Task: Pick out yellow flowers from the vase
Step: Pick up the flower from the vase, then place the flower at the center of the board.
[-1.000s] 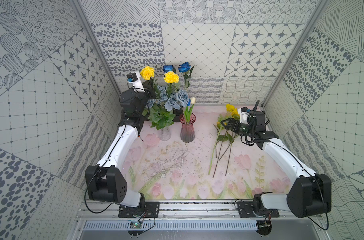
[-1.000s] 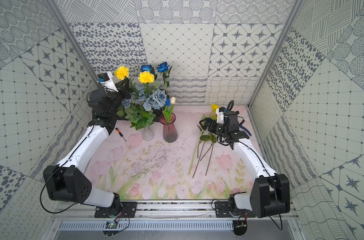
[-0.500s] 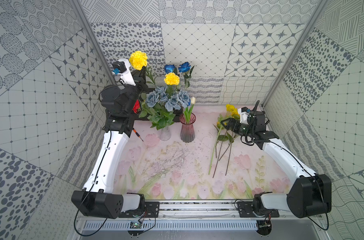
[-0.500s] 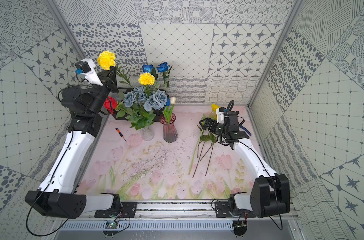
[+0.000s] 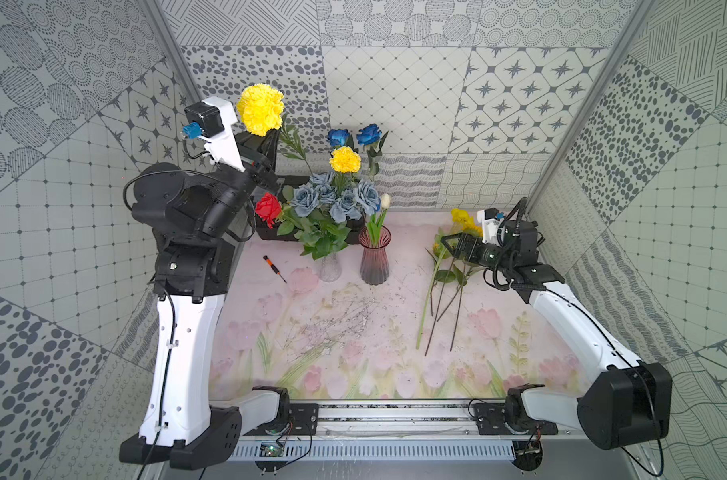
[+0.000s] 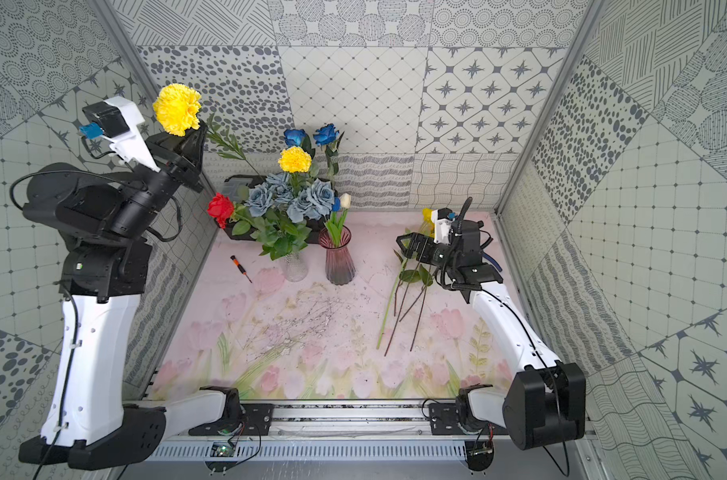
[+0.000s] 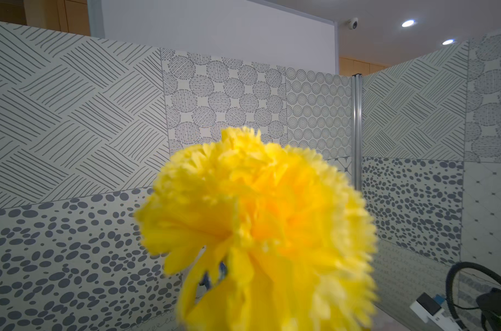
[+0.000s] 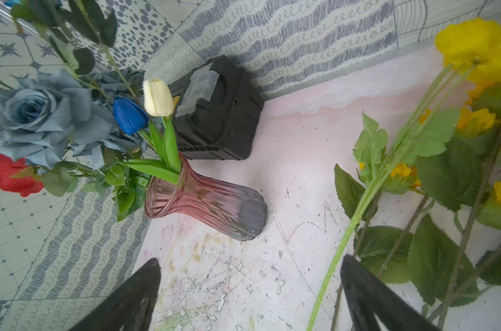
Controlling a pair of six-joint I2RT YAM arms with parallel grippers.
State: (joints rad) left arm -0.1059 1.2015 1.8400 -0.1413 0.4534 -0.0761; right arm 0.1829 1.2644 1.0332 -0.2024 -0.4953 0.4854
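Yellow carnation (image 5: pixel 260 109) held high at back left, pinched in closed left gripper (image 5: pixel 268 141), leafy stem trailing down toward clear vase (image 5: pixel 328 269). Second carnation (image 5: pixel 345 159) stands in it among grey-blue roses (image 5: pixel 347 203). Right gripper (image 5: pixel 447 247) spread wide, empty, well above yellow flowers (image 5: pixel 461 216) lying on mat (image 5: pixel 353 332) at right. Pink tulip vase (image 5: pixel 374 266) stands between both groups.

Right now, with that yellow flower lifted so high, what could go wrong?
The left gripper pinches the yellow carnation just under its bloom, and its leafy stem slants down to the bouquet: it might snag the grey-blue roses and tip the clear glass vase. Carried across, the dangling stem could also knock the pink vase.
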